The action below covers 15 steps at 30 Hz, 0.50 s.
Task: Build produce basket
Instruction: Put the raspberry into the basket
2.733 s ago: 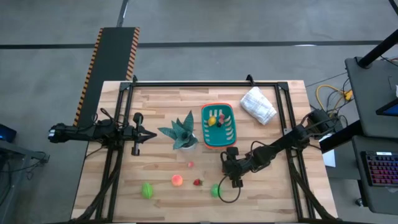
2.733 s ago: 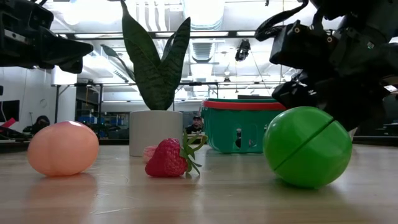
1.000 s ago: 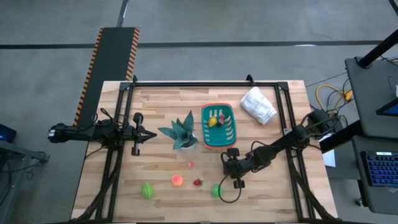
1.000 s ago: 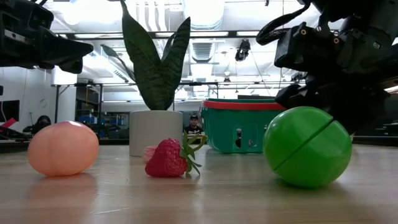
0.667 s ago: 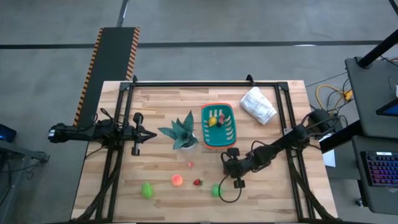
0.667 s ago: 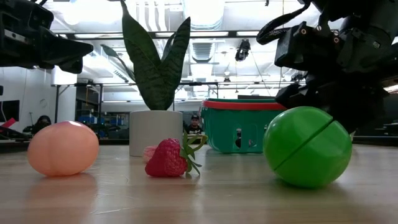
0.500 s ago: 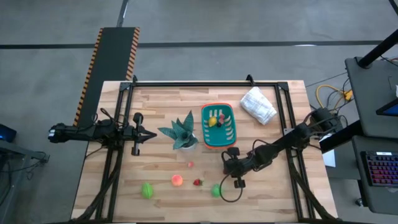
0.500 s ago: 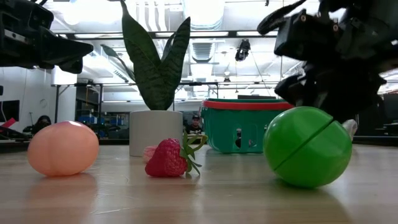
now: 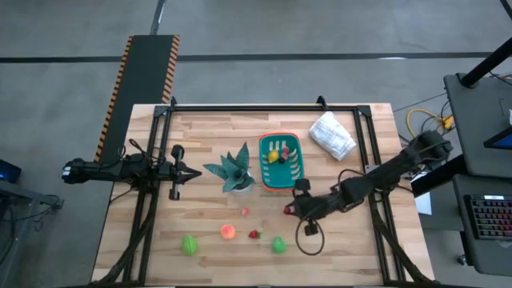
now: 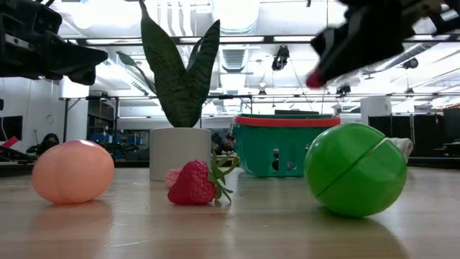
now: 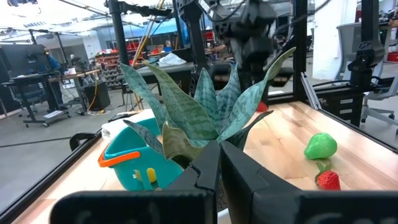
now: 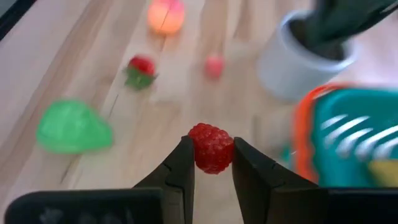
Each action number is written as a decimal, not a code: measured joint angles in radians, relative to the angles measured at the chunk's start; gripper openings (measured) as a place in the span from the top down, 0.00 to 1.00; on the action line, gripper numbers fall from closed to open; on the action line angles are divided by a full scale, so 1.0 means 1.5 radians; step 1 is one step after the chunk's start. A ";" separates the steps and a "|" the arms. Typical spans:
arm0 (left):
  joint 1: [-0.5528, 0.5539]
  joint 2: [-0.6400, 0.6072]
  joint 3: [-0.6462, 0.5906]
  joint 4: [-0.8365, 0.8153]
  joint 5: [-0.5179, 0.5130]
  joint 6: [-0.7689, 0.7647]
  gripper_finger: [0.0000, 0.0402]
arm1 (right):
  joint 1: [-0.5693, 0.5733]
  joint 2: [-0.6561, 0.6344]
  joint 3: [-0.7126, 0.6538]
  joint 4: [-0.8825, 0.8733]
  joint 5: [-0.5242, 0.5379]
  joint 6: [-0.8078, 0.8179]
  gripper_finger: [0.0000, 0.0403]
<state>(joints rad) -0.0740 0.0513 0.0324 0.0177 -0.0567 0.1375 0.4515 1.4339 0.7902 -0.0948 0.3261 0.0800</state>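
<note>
A red bumpy berry sits pinched in my right claw, just beside the basket.

The raspberry (image 12: 212, 148) is small, round and red, squeezed between the two dark fingers of my right gripper (image 9: 290, 209), up off the table near the teal basket (image 9: 282, 161) with its orange rim. My right wrist view shows the berry clearly; from above I only see a red speck. Inside the basket I see yellow and red produce. Farther from the basket lie a strawberry (image 10: 196, 183), a peach-colored ball (image 10: 72, 171) and a green piece (image 10: 354, 178). My left gripper (image 9: 194, 173) waits past the plant (image 9: 234, 169), fingers pressed together.
</note>
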 joint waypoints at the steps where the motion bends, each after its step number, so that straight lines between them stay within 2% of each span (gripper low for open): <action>1: 0.000 0.000 0.000 0.000 0.000 0.000 1.00 | 0.000 -0.012 0.000 0.000 0.015 -0.012 0.82; 7: 0.000 0.000 0.000 0.000 0.000 0.000 1.00 | 0.000 -0.090 0.000 0.000 0.076 -0.073 0.82; 15: 0.000 0.000 0.000 0.000 0.000 0.000 1.00 | 0.000 -0.172 0.000 0.000 0.086 -0.129 0.82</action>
<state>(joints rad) -0.0738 0.0509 0.0326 0.0181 -0.0567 0.1375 0.4513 1.1760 0.7902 -0.0946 0.4554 -0.1128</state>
